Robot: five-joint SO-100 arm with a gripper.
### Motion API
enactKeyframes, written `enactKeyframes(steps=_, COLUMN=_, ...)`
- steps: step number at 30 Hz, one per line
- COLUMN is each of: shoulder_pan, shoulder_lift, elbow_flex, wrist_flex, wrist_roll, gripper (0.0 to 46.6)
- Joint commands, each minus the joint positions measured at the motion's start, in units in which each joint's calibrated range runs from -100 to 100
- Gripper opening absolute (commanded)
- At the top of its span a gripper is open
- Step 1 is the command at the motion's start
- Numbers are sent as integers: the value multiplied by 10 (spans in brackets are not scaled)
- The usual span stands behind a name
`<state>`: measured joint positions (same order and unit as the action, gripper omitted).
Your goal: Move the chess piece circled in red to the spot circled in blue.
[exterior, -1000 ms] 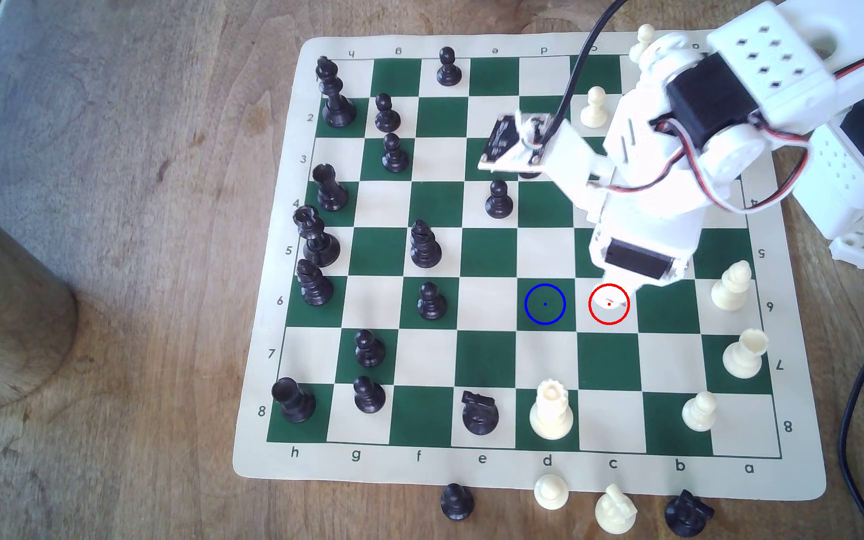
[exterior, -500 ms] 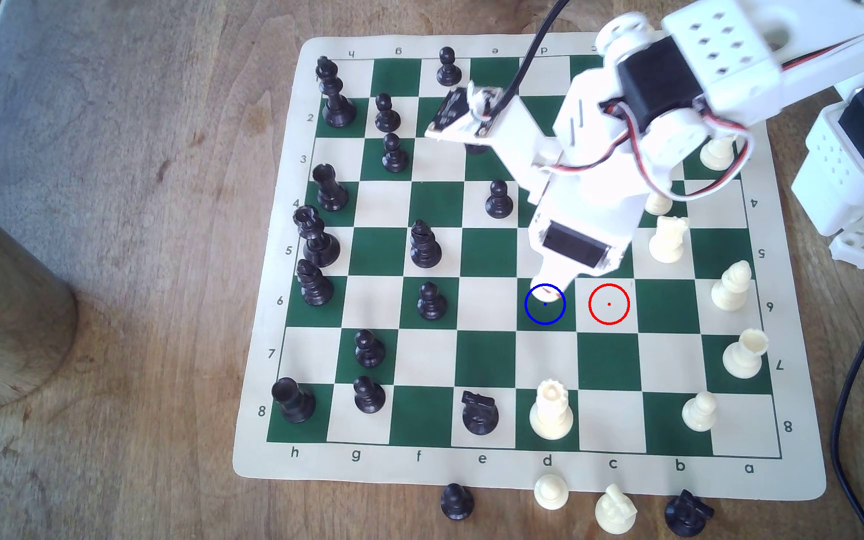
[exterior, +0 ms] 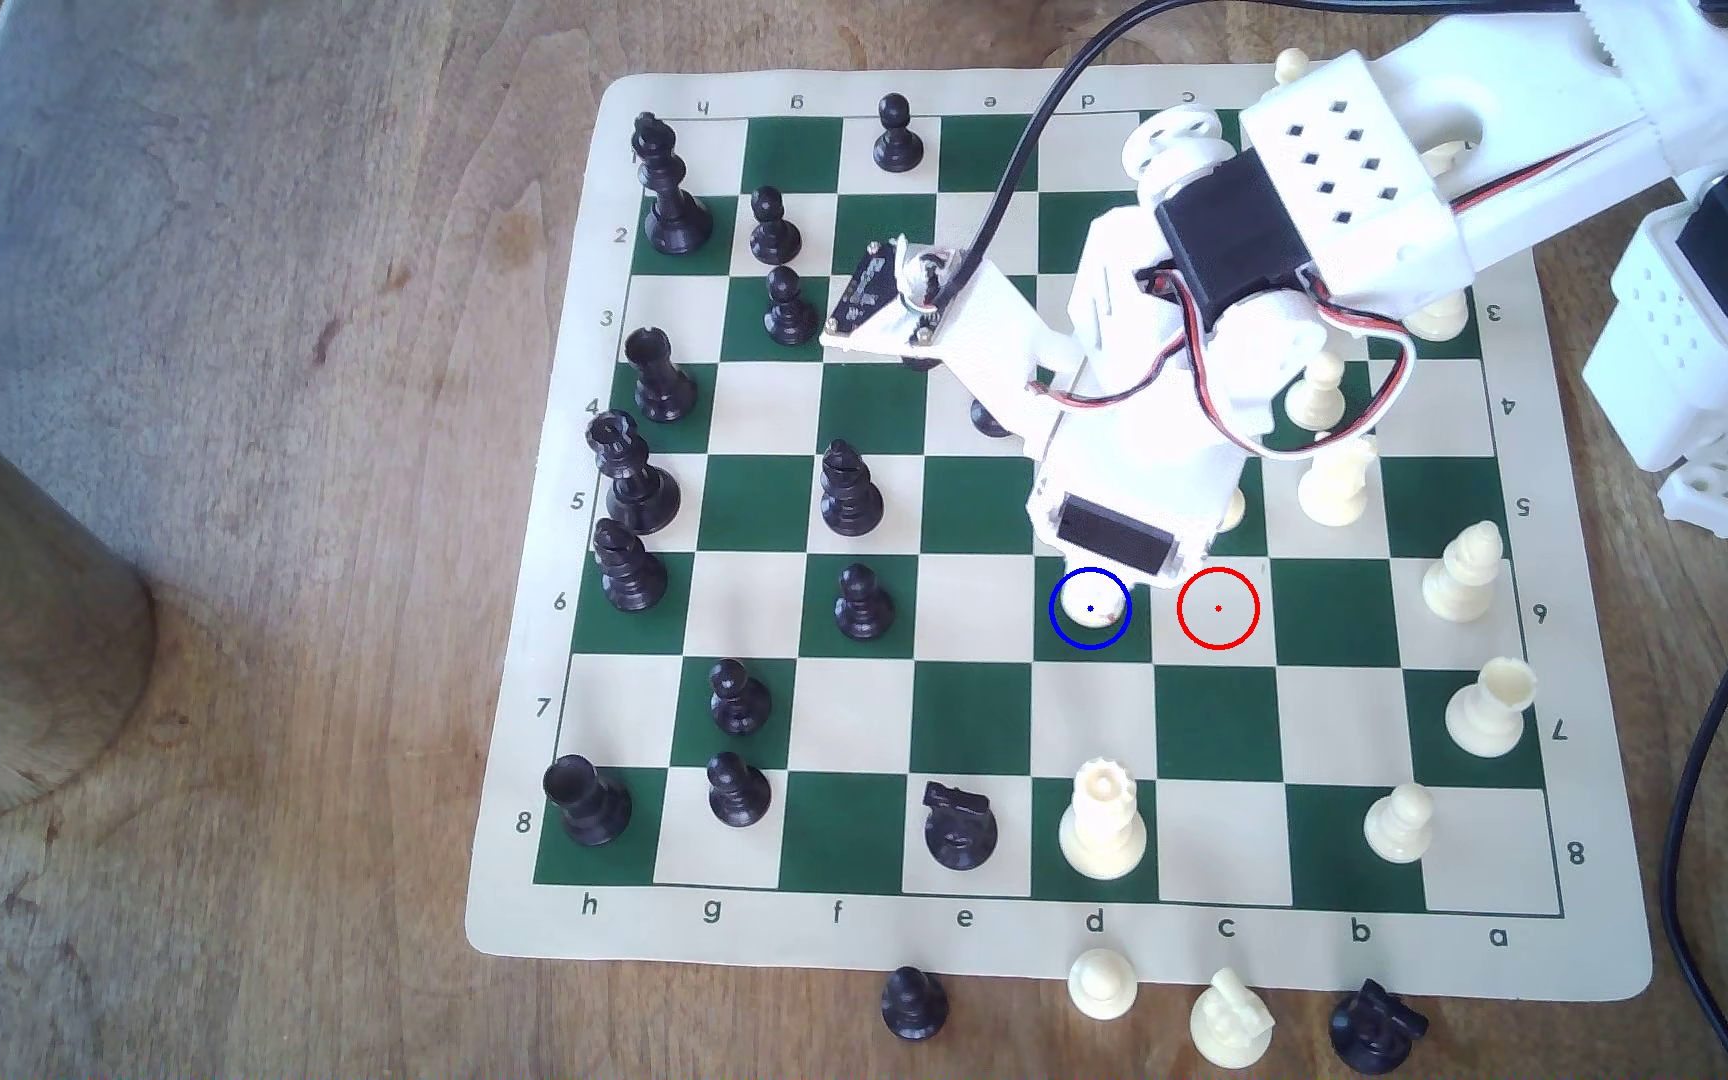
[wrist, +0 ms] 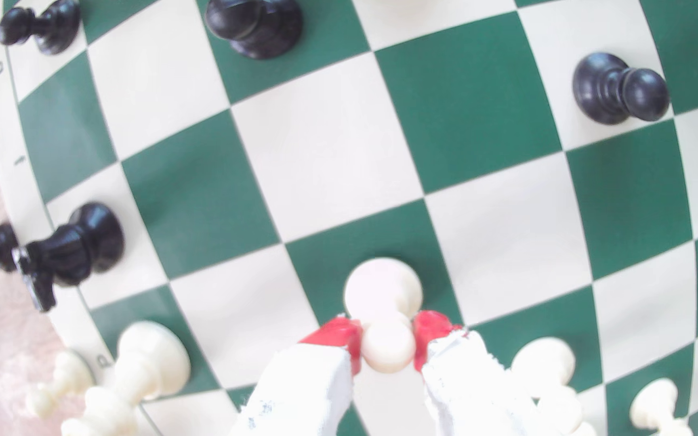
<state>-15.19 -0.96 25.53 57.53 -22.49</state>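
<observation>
Placement step of a single-piece chess move. The chess piece (exterior: 1094,605), a cream pawn, sits inside the blue ring that marks the spot (exterior: 1066,639), a dark green square on the board (exterior: 548,935); the red-ringed cream square (exterior: 1218,609) just beside the spot, on the exterior view's right, is bare. The end effector (wrist: 387,343) is closed on the chess piece, its two red-tipped fingers (wrist: 341,335) pressed against either side of the ball head.

Judged from these views, transport is essentially complete and release is the step in hand. The next move calls for confirming that the flared base rests flat on the spot, parting the fingers only enough to clear the head, and then rising straight up so that neither tip drags the pawn over. The tall cream crowned piece (exterior: 1102,820), two squares from the spot toward the board's lettered near edge, stands well apart from the likely retreat path.

The wrist view shows the grip itself: the red tips, the head between them, and the round base over green. The exterior view hides that contact beneath the arm's body but supplies the rings, so it alone establishes that the pawn is over the spot. Whether the base touches the board cannot be told from either view.
</observation>
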Motion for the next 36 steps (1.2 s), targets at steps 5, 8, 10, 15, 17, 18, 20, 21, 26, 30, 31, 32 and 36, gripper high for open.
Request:
enactKeyframes(steps=5, shoulder_pan=-6, shoulder_lift=0, elbow_flex=-42, wrist_flex=-7, wrist_roll=-2, gripper=233)
enactKeyframes(steps=8, shoulder_pan=-6, shoulder_lift=-1, elbow_flex=-41, wrist_flex=-4, wrist_roll=0, gripper=261)
enactKeyframes(steps=10, shoulder_pan=-6, shoulder_lift=-6, elbow_flex=-38, wrist_flex=-3, wrist_roll=0, gripper=278)
enactKeyframes(steps=15, shoulder_pan=12, shoulder_lift=-56, elbow_flex=-13, wrist_flex=3, wrist_roll=4, gripper=305)
enactKeyframes(steps=17, shoulder_pan=19, shoulder_lift=-69, elbow_flex=-12, wrist_flex=14, wrist_roll=7, gripper=310)
enactKeyframes(steps=18, shoulder_pan=21, shoulder_lift=-82, elbow_flex=-11, wrist_flex=27, wrist_roll=9, gripper=312)
enactKeyframes(steps=20, shoulder_pan=20, shoulder_lift=-100, elbow_flex=-7, wrist_flex=40, wrist_roll=11, gripper=313)
enactKeyframes(steps=21, shoulder_pan=19, shoulder_lift=-108, elbow_flex=-4, wrist_flex=46, wrist_roll=12, gripper=313)
enactKeyframes(steps=26, shoulder_pan=-1, shoulder_lift=-159, elbow_flex=25, wrist_flex=83, wrist_roll=14, gripper=305)
enactKeyframes(steps=30, shoulder_pan=-30, shoulder_lift=-226, elbow_flex=73, wrist_flex=120, wrist_roll=14, gripper=282)
enactKeyframes(steps=31, shoulder_pan=-35, shoulder_lift=-242, elbow_flex=84, wrist_flex=125, wrist_roll=14, gripper=280)
enactKeyframes(steps=32, shoulder_pan=-43, shoulder_lift=-273, elbow_flex=107, wrist_flex=134, wrist_roll=14, gripper=277)
enactKeyframes(steps=36, shoulder_pan=-42, shoulder_lift=-356, elbow_flex=165, wrist_flex=154, wrist_roll=23, gripper=182)
